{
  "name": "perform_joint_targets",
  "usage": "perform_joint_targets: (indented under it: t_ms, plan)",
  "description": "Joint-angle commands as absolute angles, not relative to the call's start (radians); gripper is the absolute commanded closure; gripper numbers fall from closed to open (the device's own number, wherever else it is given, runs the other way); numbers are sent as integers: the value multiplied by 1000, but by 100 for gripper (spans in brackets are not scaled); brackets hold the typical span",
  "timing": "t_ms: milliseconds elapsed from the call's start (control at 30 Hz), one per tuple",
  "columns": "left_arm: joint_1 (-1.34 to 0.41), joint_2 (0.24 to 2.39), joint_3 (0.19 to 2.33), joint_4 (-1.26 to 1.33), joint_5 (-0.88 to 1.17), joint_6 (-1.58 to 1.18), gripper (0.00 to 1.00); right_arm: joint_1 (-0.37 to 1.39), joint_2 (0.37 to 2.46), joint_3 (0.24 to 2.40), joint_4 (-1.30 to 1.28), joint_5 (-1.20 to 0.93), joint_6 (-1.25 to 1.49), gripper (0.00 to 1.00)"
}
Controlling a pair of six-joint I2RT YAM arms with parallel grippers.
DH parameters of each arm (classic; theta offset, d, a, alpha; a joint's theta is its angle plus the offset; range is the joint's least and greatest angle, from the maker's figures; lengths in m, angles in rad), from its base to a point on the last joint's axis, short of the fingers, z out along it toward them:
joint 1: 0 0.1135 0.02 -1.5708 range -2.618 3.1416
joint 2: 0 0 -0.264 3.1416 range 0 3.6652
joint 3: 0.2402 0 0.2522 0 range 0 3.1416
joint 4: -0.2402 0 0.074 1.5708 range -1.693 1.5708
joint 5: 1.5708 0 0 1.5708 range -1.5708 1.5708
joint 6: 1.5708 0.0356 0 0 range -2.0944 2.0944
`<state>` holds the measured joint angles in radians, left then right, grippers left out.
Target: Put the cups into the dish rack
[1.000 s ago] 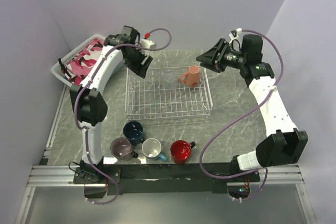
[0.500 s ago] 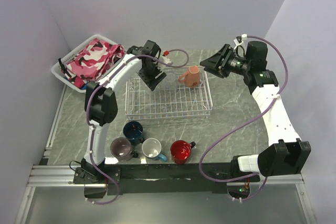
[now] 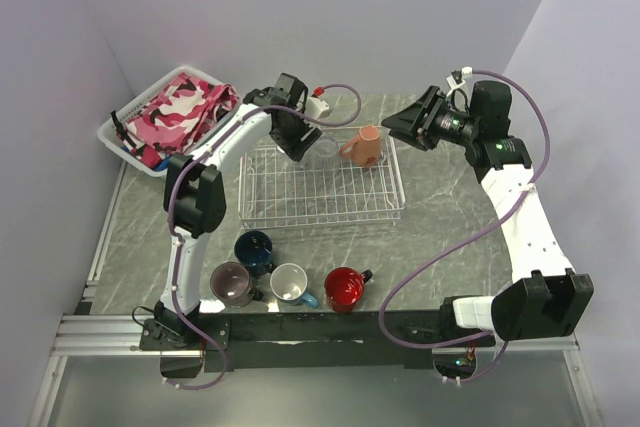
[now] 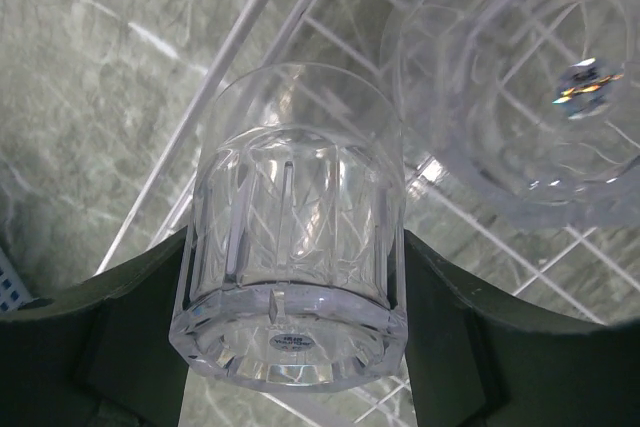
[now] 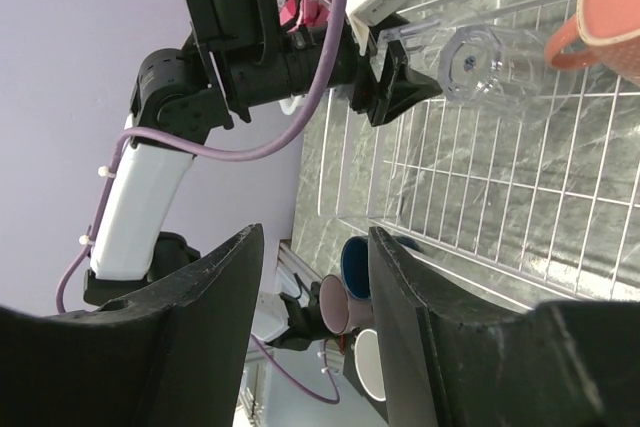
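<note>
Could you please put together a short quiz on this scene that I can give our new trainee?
1. True or false: the left tool holds a clear glass.
2. The right tool is: A open and empty; B holding a mug; C holding a glass.
3. How many mugs stand on the table outside the dish rack?
Key: 1 true; 2 A; 3 four: navy mug, mauve mug, white mug, red mug.
</note>
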<state>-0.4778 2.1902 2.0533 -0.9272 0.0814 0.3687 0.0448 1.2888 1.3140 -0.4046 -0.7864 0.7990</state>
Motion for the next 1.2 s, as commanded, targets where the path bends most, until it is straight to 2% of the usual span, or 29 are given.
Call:
perform_joint_targets:
  t_ms: [0, 33, 100, 133, 167, 200, 233, 300, 600, 867, 1033, 1167]
  plan:
    - [-489, 2224, 2056, -882, 164, 330, 92, 35, 1259, 1305, -367, -796, 802, 46]
    - [-489, 2223, 2054, -881, 178, 330, 74, 34, 1262, 1305, -365, -796, 802, 46]
    - [-489, 2226, 2054, -880, 212, 319, 50, 34, 1264, 1304, -365, -798, 802, 46]
    - [-489, 2226, 2056, -885, 219, 315, 29, 32, 1269, 1304, -367, -796, 801, 46]
    - [-489, 2226, 2056, -890, 227, 313, 21, 34, 1269, 1302, -367, -798, 801, 46]
    - [-489, 2226, 2056, -893, 229, 313, 5, 32, 1270, 1302, -367, -796, 801, 46]
    - [-488, 2226, 2054, -894, 226, 311, 1, 32, 1272, 1299, -367, -798, 801, 46]
    - [-488, 2227, 2051, -897, 215, 314, 3, 32, 1270, 1293, -361, -802, 804, 46]
    - [-473, 2217, 2109, -936, 219, 313, 4, 32, 1266, 1262, -334, -802, 815, 47]
    - [-469, 2217, 2266, -973, 391, 243, 4, 32, 1275, 1284, -385, -770, 759, 44]
    - [-437, 2188, 2324, -991, 452, 215, 4, 35, 1276, 1301, -491, -704, 675, 41]
    - [-362, 2067, 2249, -887, 495, 172, 4, 104, 1318, 1390, -671, -582, 530, 46]
